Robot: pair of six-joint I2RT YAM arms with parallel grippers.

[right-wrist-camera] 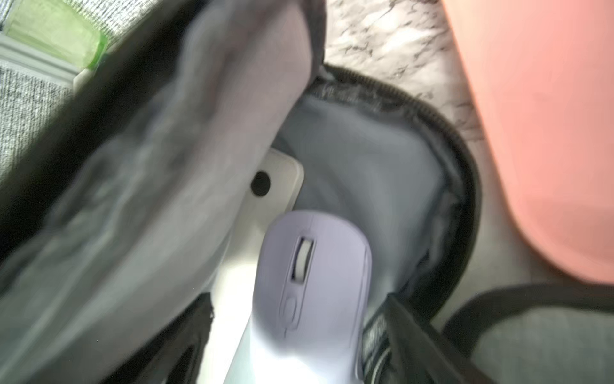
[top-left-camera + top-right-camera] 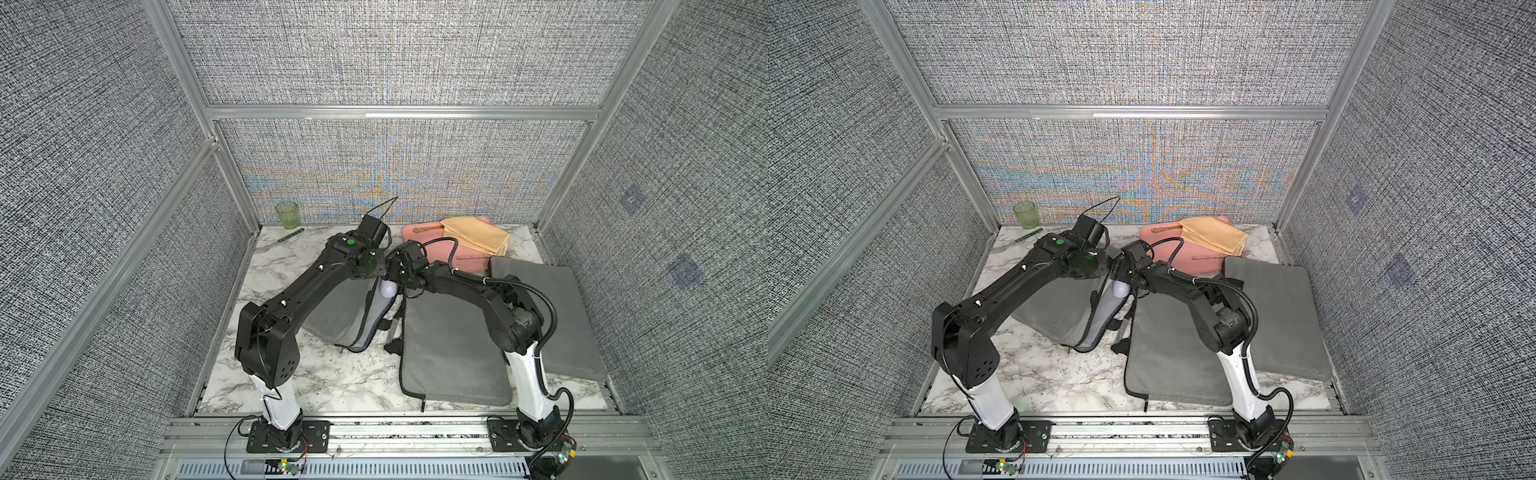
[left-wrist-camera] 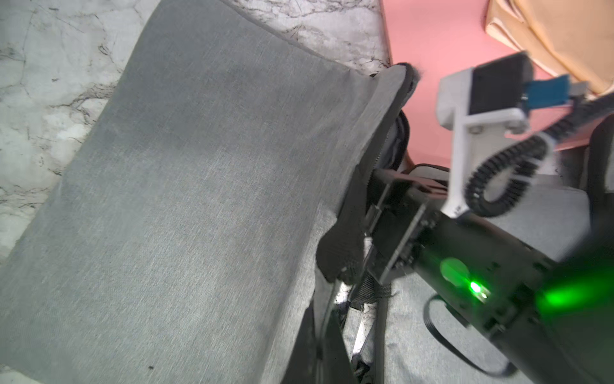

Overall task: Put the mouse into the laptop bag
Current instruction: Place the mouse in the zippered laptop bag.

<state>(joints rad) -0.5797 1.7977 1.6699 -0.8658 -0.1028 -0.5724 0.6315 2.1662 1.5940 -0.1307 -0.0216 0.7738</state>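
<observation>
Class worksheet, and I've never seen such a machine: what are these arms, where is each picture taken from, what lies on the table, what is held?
Two robot arms stand at a marble table. Two pictures look down from overhead; the other two come from cameras on the wrists. The left hand, shut, pinches the grey laptop bag open. The right hand is at its opening, where the lilac mouse sits; whether it grips the mouse is unclear. Also there: a grey sleeve, a grey pad, a pink tray with a yellow cloth, a green glass, a fork.
</observation>
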